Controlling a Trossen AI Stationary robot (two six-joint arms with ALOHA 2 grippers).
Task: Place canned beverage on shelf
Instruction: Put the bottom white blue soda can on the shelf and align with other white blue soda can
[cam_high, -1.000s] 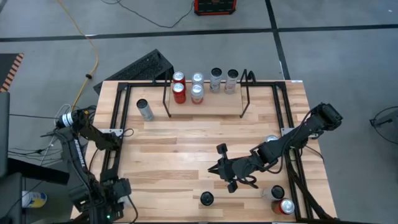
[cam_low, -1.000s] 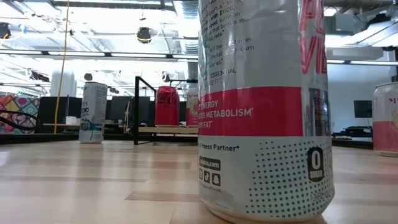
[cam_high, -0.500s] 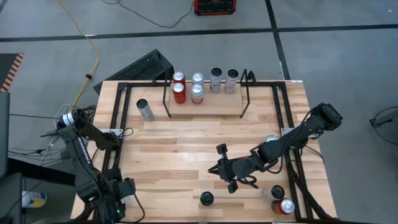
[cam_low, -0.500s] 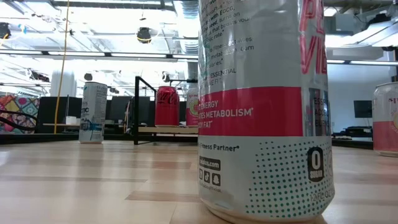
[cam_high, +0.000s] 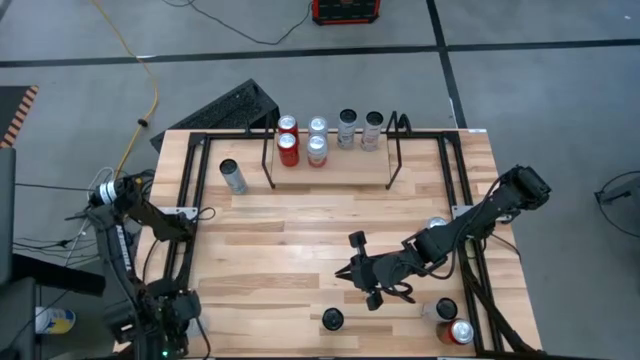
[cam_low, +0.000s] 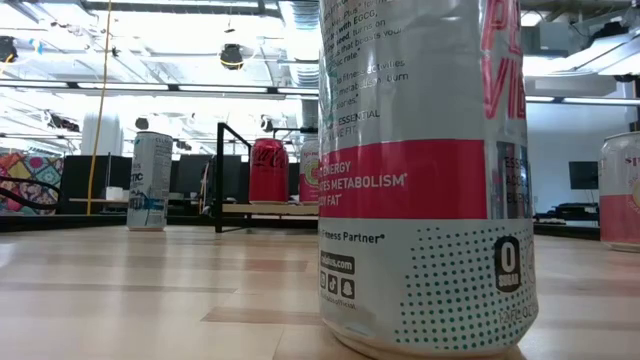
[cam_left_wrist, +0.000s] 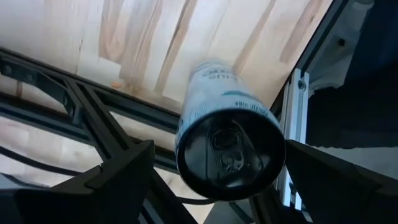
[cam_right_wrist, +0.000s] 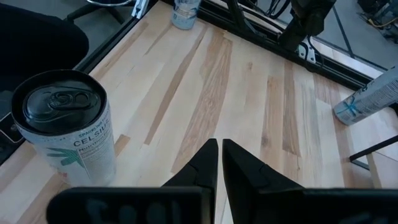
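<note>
While our left gripper (cam_left_wrist: 217, 180) hangs over the table's (cam_high: 300, 250) near-left corner, its jaws stand spread wide, and a white can with a dark lid (cam_left_wrist: 227, 140) sits between them, seen end-on; whether the fingers (cam_left_wrist: 118, 177) touch the can we cannot tell. Our right gripper (cam_right_wrist: 219, 163) hovers above the bare wood near the table's near-middle, its jaws pressed together on nothing. Just beside those jaws, on the near side, stands a white Celsius can (cam_right_wrist: 68, 134) with a dark lid, upright and apart from the fingers. Well ahead of the right jaws, at the far edge, the shelf (cam_high: 330, 165) carries four upright cans in its back row: a red one (cam_high: 288, 126), a silver one (cam_high: 318, 128), and two pale ones (cam_high: 347, 124) (cam_high: 374, 124), with a second red can (cam_high: 288, 148) and a second silver can (cam_high: 317, 149) standing in front. A grey can (cam_high: 233, 176) stands on the wood just outside the shelf's left bracket. Behind the right jaws, two more cans (cam_high: 447, 312) stand near the table's near-right corner.
</note>
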